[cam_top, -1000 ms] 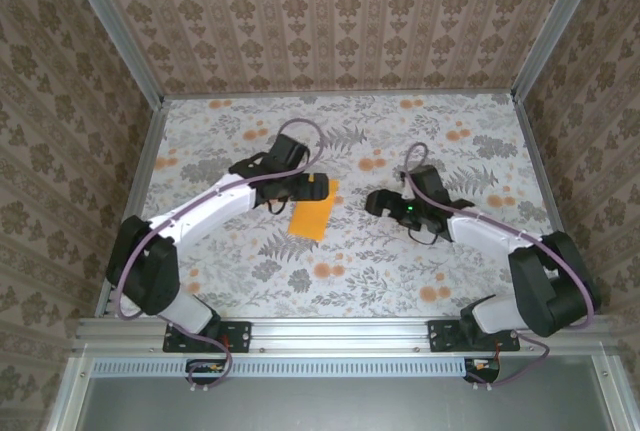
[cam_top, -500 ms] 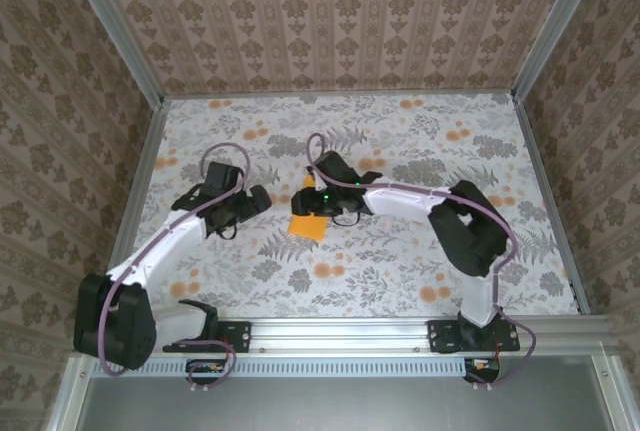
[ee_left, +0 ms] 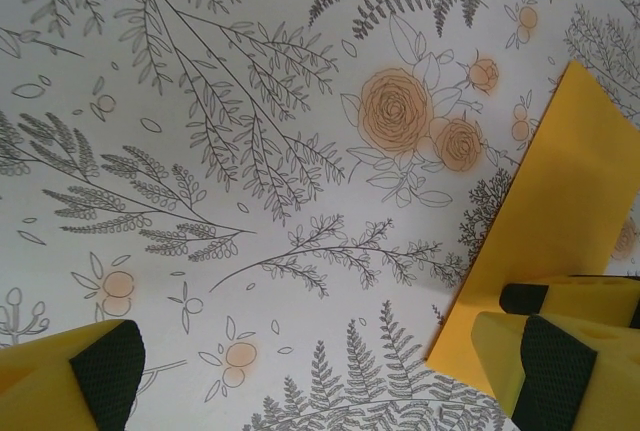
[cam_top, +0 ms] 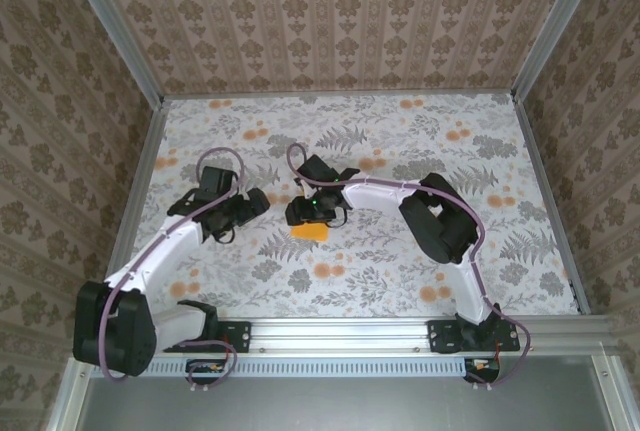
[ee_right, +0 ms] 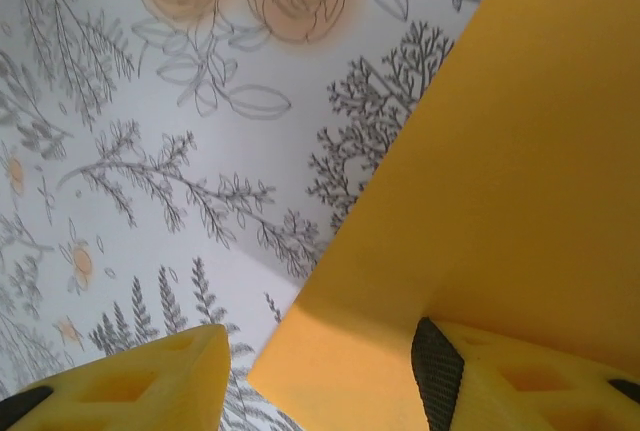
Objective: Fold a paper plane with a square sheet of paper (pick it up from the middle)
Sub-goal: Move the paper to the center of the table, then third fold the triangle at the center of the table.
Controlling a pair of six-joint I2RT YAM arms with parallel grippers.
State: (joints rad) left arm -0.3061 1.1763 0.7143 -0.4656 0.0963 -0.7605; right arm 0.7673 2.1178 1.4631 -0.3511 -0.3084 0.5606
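Floral-printed cloth covered the table (cam_top: 420,271), with patterned walls on three sides. I noted the square sheet of paper (cam_top: 309,234) near the middle of the table, slightly toward its left edge, partly covered from above by the right gripper (cam_top: 306,213). On the right wrist camera the sheet (ee_right: 500,151) lay on the cloth. The right gripper (ee_right: 320,386) had its jaws partly open, one finger above the paper and the other above bare table beyond the sheet's edge. Whether that finger touched the paper I could not tell. The left gripper (cam_top: 255,203) stood just left of the sheet, jaws spread and empty. Its wrist camera showed the paper (ee_left: 560,201) beside one pad (ee_left: 550,371).

Assessment: the sheet was thin, very light and limp, lying close to the cloth with little edge to get under. I judged that it would slide under a sideways push and crease for good wherever pinched. The proper hold was at its middle, as the task prescribes: press down, close gently and raise a small ridge to grip
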